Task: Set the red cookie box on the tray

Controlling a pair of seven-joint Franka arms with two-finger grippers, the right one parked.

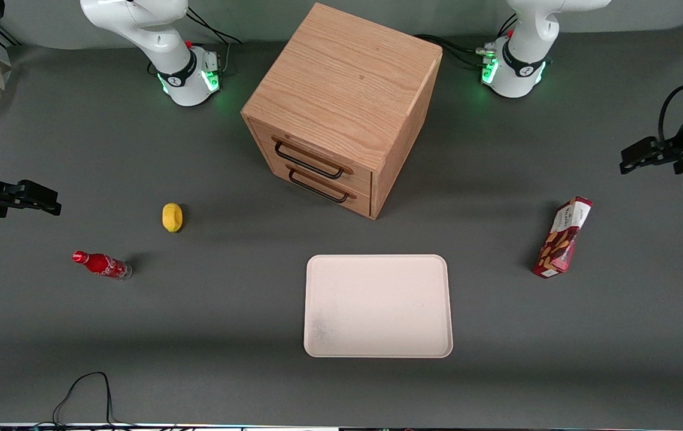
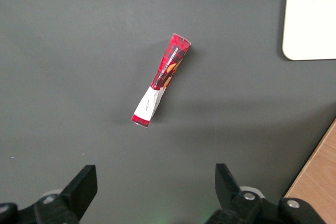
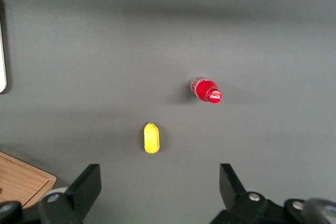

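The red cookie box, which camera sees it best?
The front view: the whole red cookie box shows, pictures and all, lying on the table toward the working arm's end, apart from the tray. The left wrist view shows it narrower, below the open gripper. The right wrist view misses it.

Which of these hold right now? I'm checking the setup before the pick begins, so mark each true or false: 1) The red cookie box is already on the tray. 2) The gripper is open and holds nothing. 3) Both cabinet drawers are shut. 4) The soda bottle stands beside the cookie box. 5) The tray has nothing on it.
1) False. The red cookie box sits on the table, apart from the tray, toward the working arm's end.
2) True. The gripper hangs above the table near the box, fingers apart.
3) True. Both drawers of the wooden cabinet look closed.
4) False. The soda bottle is toward the parked arm's end, near the lemon.
5) True.
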